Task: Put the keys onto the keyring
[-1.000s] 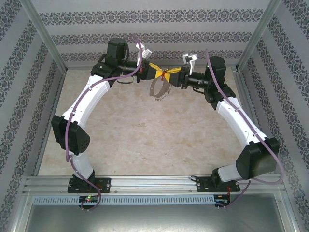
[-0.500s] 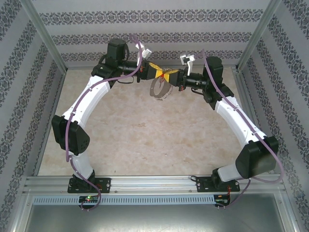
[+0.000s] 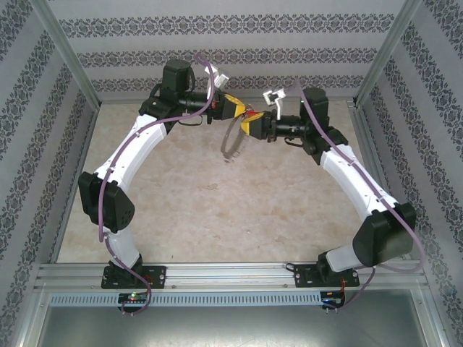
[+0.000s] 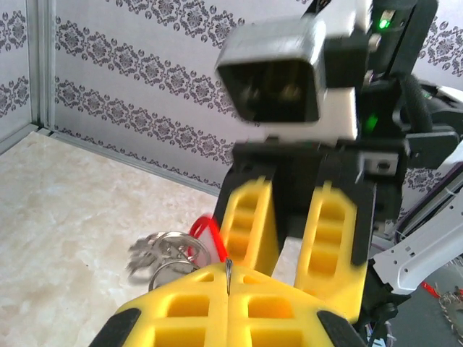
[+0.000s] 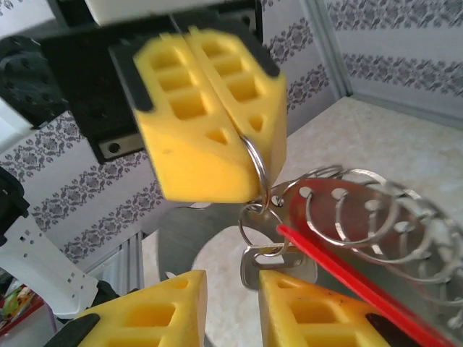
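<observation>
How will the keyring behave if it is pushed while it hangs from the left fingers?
Probably floppy: the keyring hangs from one thin ring pinched in the left fingers, so it would likely swing aside. Its many small rings look loose and may shift or tangle.

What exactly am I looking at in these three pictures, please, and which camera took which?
These are two robot arms bolted at the near edge of a table. The wide picture comes from a fixed camera above and behind them. The other two come from a camera on each wrist, looking along that arm's yellow fingers. The arms meet in the air over the table's far side. The left hand is shut on a thin wire of the keyring, whose silvery loops dangle below. The right hand faces it with its fingers apart. The red piece hangs beside them; whether it is gripped is unclear.
</observation>
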{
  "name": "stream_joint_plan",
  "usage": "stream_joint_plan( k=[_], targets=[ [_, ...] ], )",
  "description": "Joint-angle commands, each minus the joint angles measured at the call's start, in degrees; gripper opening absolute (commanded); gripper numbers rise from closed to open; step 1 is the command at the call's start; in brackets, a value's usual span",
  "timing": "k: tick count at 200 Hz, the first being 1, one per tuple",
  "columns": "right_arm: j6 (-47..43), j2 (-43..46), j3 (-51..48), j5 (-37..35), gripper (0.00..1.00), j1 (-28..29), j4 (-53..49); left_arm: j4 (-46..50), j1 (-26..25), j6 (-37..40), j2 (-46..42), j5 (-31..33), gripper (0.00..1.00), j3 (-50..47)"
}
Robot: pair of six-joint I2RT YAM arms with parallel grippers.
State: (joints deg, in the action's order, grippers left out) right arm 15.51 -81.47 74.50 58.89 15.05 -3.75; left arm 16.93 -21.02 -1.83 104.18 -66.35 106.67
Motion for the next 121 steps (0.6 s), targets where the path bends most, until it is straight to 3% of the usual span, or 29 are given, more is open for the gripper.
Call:
stream_joint_plan(
  k=[1, 121],
  targets=[
    [-1.45, 4.14, 0.22, 1.41, 0.23, -1.08, 0.16, -3.63, -0.56, -0.11, -2.18, -1.14, 0.0, -0.02],
    [5.65, -2.62, 6.27, 1.99, 0.22, -0.49, 8.3, -3.0, -1.2, 1.69, -2.68, -5.04, 0.0, -0.08]
  ],
)
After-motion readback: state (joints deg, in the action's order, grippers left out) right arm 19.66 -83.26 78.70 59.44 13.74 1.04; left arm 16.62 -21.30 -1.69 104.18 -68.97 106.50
